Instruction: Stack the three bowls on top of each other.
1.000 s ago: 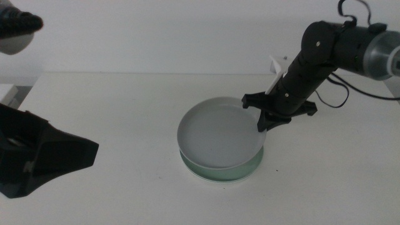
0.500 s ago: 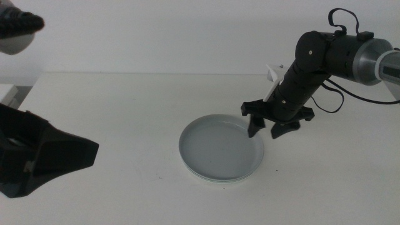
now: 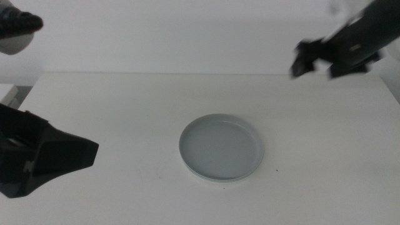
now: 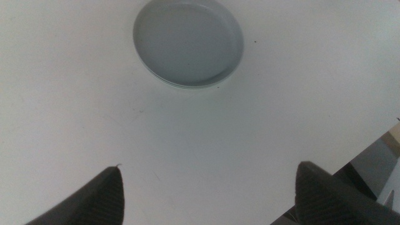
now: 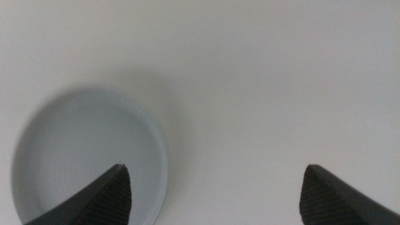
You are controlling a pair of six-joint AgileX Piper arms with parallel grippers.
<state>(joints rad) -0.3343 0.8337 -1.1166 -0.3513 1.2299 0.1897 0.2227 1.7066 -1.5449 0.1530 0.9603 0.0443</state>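
A grey bowl (image 3: 222, 148) sits level at the table's middle, topmost of the stacked bowls. Under its front edge only a thin pale rim (image 3: 219, 180) shows, and the bowls beneath are otherwise hidden. The left wrist view shows the stack (image 4: 187, 42) from above; the right wrist view shows the grey bowl (image 5: 87, 156) beside one jaw. My right gripper (image 3: 320, 65) hangs high at the back right, blurred, open and holding nothing, well clear of the stack. My left gripper (image 3: 62, 153) waits high at the left, open, far from the bowls.
A dark and grey object (image 3: 15, 31) hangs at the upper left corner. The white table (image 3: 125, 100) ends at a far edge behind the stack. In the left wrist view the table edge and floor (image 4: 382, 164) show past one jaw.
My right gripper let go of the grey bowl's rim, the bowl settled flat on the stack, and the arm rose up and back to the right. The left arm stayed still.
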